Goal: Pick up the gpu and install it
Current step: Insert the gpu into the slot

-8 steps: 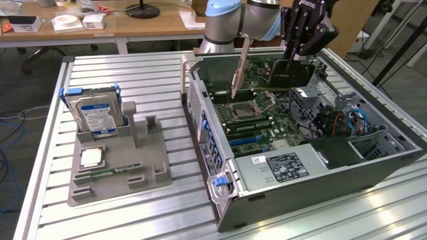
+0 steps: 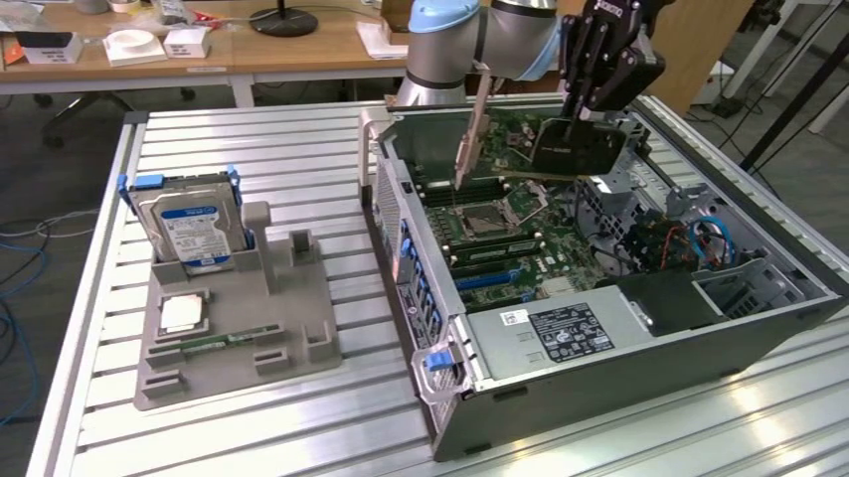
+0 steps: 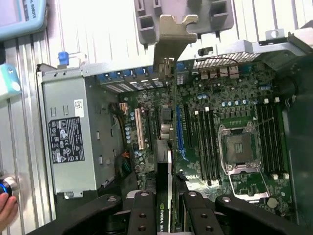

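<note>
While clamped in the gripper (image 3: 168,208), the gpu (image 2: 564,147) hangs over the open computer case (image 2: 743,328), NVIDIA lettering on its edge, Dell logo on motherboard (image 3: 230,147).

Exterior view, upper right: the pincer (image 2: 579,117) is covering the top edge of the gpu (image 2: 574,149); the arm is running off the top edge. Wrist view: the frame's lower edge is cutting off the pincer's black links. A fingertip (image 3: 6,210) is showing at lower left, the rest lying beyond the edge. The power supply label's (image 3: 66,139) print is staying too small to read.
</note>
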`<state>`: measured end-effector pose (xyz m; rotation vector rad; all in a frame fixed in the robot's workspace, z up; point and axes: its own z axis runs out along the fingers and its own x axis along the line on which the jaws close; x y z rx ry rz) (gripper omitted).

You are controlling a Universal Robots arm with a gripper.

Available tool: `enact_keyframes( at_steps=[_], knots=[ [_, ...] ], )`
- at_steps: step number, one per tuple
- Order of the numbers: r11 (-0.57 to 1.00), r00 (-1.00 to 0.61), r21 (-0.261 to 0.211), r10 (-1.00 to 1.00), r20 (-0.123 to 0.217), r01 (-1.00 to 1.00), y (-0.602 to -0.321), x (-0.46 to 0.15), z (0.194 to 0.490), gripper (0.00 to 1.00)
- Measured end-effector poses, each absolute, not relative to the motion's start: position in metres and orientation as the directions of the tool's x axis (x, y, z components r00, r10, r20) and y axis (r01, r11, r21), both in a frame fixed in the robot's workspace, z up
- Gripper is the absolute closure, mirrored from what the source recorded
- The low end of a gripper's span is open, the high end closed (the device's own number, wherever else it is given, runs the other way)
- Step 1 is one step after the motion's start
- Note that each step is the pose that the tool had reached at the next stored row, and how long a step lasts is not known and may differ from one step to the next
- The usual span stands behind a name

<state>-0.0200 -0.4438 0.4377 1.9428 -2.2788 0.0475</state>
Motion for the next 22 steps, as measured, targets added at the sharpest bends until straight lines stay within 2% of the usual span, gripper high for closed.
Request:
enact_keyframes(
  at_steps=[8,22],
  knots=[
    [0.219,-0.209,0.070,-0.969,0.132,-0.973,-0.4437,-0.0201,0.4367,0.74],
    [0.220,-0.209,0.070,-0.969,0.131,-0.973,-0.4438,-0.0200,0.4338,0.74]
  ],
)
